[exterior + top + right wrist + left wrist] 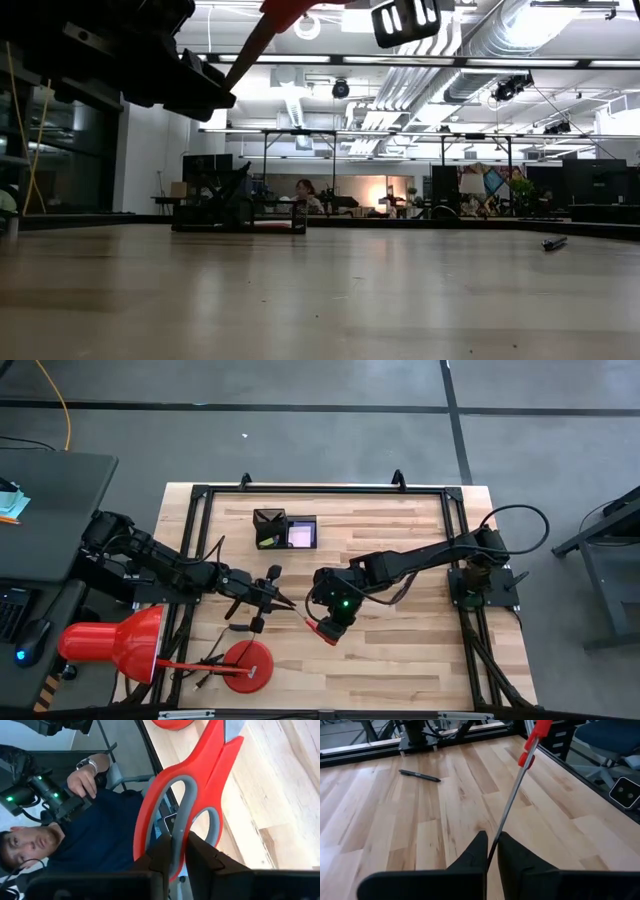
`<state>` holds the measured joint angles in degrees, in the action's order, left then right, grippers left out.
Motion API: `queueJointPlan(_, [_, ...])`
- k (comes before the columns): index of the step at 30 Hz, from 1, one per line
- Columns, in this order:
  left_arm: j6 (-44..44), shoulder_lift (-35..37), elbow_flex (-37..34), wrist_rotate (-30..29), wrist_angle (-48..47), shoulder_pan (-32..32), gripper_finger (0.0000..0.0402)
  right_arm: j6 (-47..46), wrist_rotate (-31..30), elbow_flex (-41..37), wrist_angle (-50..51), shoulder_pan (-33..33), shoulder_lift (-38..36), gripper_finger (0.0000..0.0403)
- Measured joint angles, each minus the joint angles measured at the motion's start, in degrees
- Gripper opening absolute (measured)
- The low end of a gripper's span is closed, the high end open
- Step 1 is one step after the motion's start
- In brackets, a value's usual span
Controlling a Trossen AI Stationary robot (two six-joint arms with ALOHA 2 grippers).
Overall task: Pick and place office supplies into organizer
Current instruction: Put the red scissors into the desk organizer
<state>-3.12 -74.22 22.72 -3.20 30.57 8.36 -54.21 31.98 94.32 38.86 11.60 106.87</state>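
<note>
Above the middle of the wooden table [400,650], the red-handled scissors [312,622] hang in the air between both arms: the left gripper [491,851] clamped on the blade tips, the right gripper [177,851] clamped on a handle loop. The black organizer [285,530] stands at the far edge, a pink pad [299,536] in its right compartment; a black pen [419,775] lies on the boards to the right.

red-handled scissors [185,800], black organizer [285,529]
</note>
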Motion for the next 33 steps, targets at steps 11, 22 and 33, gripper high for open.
queueJointPlan(11, [0.58, 0.0, 0.04, 3.43, -0.52, 0.43, 0.0, 6.31, -1.6, 0.02, 1.68, -0.37, -0.15, 0.0128])
queueJointPlan(22, [-2.02, 0.15, 0.24, 2.56, 0.04, 1.01, 0.0, 6.75, 3.35, 0.02, -2.26, -0.44, -0.11, 0.0162])
queueJointPlan(33, [-6.78, 0.15, 0.24, -7.8, -0.23, 7.37, 0.0001, 9.24, 8.5, 0.01, -5.92, -1.68, -0.04, 0.0142])
